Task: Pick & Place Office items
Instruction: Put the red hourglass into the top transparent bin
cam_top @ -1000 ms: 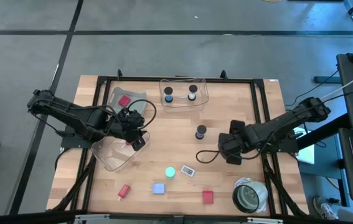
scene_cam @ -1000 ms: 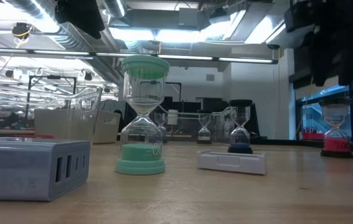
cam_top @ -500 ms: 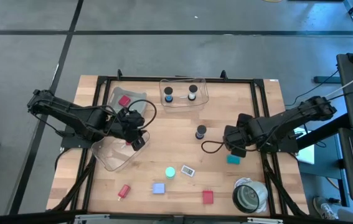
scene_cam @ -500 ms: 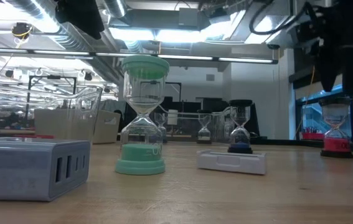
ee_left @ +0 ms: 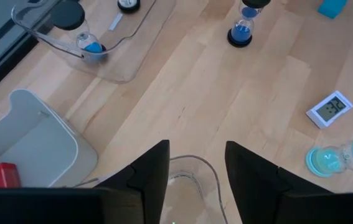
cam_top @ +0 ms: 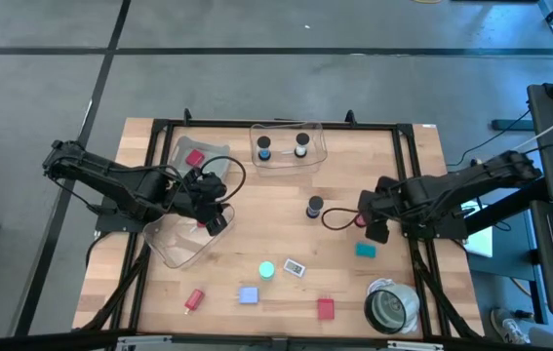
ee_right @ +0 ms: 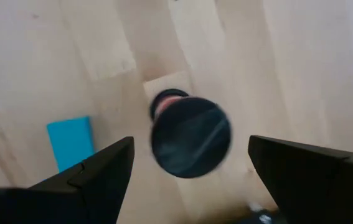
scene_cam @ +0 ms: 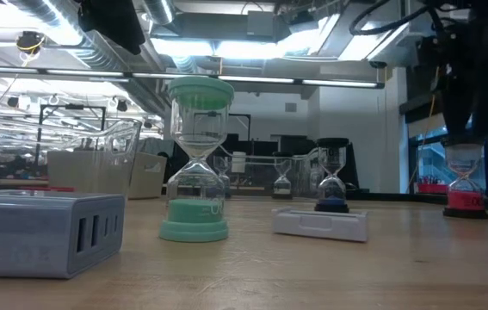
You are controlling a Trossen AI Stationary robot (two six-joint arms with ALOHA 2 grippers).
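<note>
Sorting is partly done, judging from how things lie. Two black-capped hourglasses [cam_top: 282, 147] stand in the far clear bin [cam_top: 320, 144], and a red block [cam_top: 195, 158] lies in the left bin [cam_top: 180, 147] at the far left; those three look placed. Most pieces are loose on the table [cam_top: 393, 156]: a blue hourglass [cam_top: 314, 207] near the middle, a teal block [cam_top: 366, 251] right of centre, a cyan hourglass [cam_top: 267, 269] and a white timer [cam_top: 295, 266] just beside it toward the near edge, then a red hourglass [cam_top: 194, 299], a lilac charger block [cam_top: 248, 294] and a red cube [cam_top: 326, 309] along the near edge. An open clear container sits at the near right corner. The right gripper [cam_top: 374, 216] hangs over the table right of the blue hourglass and far of the teal block; its wrist view shows the fingers [ee_right: 95, 174] spread wide with nothing gripped, a black cap [ee_right: 190, 137] between them below and a teal block [ee_right: 70, 142] beside it, though blur makes it hard to say which hourglass this is. The left gripper [cam_top: 214, 208] waits at the left over a tipped clear bin [cam_top: 174, 246], fingers [ee_left: 148, 174] parted and empty. About seven pieces remain to be moved.
</note>
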